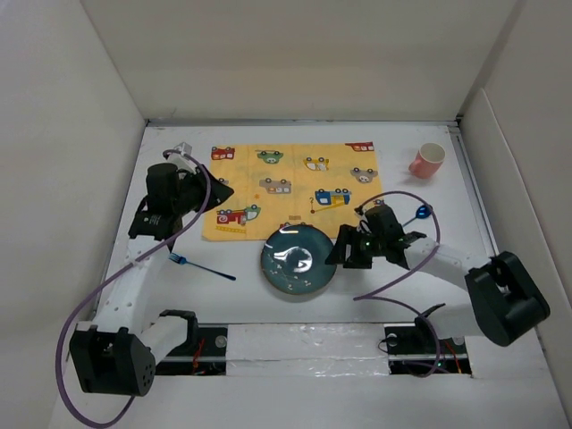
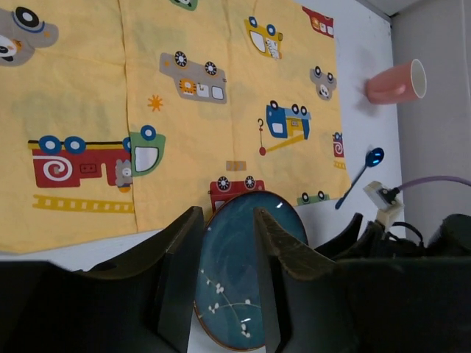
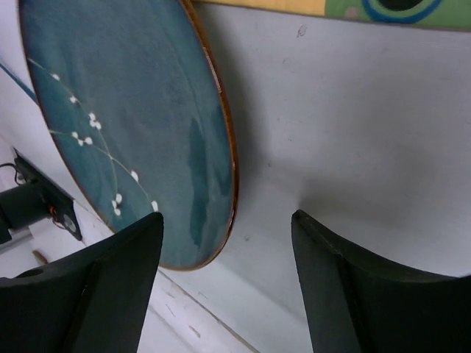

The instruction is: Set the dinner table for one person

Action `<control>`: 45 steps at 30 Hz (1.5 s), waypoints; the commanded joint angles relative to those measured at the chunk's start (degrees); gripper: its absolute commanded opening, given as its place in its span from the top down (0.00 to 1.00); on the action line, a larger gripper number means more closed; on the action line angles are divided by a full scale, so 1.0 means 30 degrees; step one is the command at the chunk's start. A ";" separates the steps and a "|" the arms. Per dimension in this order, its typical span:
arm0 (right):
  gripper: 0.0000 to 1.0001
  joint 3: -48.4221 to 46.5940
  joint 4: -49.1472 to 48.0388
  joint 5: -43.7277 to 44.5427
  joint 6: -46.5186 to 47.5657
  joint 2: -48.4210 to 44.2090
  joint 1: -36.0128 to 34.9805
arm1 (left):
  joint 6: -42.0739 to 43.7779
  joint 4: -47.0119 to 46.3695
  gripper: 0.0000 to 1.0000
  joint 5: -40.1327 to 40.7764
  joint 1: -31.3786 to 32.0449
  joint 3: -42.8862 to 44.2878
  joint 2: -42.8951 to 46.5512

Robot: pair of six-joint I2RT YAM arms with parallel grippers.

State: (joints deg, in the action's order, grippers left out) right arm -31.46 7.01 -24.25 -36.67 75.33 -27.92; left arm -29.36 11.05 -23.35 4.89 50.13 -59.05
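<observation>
The dinner table (image 1: 246,304) is a plain white surface. A teal plate (image 1: 298,259) with white blossoms lies on it, its far rim overlapping the near edge of a yellow car-print placemat (image 1: 290,183). My right gripper (image 1: 342,253) is open and low beside the plate's right rim; in the right wrist view the plate (image 3: 125,110) lies by the left finger and the gripper (image 3: 227,220) straddles its rim and bare table (image 3: 353,132). My left gripper (image 1: 219,192) is open and empty over the placemat's left edge; in its view (image 2: 228,279) the plate (image 2: 235,250) shows between the fingers.
A pink cup (image 1: 427,160) stands at the far right, also in the left wrist view (image 2: 394,81). A blue spoon (image 1: 420,214) lies right of the placemat, behind my right arm. A blue fork (image 1: 201,266) lies left of the plate. White walls enclose the table.
</observation>
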 commanded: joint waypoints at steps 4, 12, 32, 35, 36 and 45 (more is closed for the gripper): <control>0.30 -0.0207 -0.4147 -0.1262 -0.0491 0.3275 -0.0566 | 0.0413 -0.1106 0.70 -0.1297 -0.0017 0.0370 -0.0561; 0.95 0.0964 -0.6292 -0.1117 -0.1928 0.4541 -0.0216 | 0.0765 -0.0168 0.72 -0.0420 -0.0017 0.1394 -0.0914; 1.00 -1.4146 -0.3203 -0.5389 -0.2395 0.7139 0.2801 | 0.2466 0.1328 0.68 -0.0155 -0.0017 0.6292 -0.3287; 1.00 -1.6459 -0.3509 -0.5333 -0.2924 0.9303 0.3036 | 0.2435 0.1210 0.68 -0.0359 -0.0017 0.6113 -0.3258; 1.00 -1.6929 -0.3536 -0.5509 -0.3012 0.9807 0.3212 | 0.2464 0.1239 0.68 -0.0331 -0.0017 0.6113 -0.3257; 1.00 -1.8575 -0.5001 -0.6126 -0.4565 1.3149 0.4003 | 0.2669 0.1210 0.69 0.0138 -0.0017 0.5527 -0.3052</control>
State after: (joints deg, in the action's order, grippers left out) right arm -81.80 3.33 -35.38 -46.04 116.62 -16.49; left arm -21.91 16.82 -22.85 4.86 67.77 -69.67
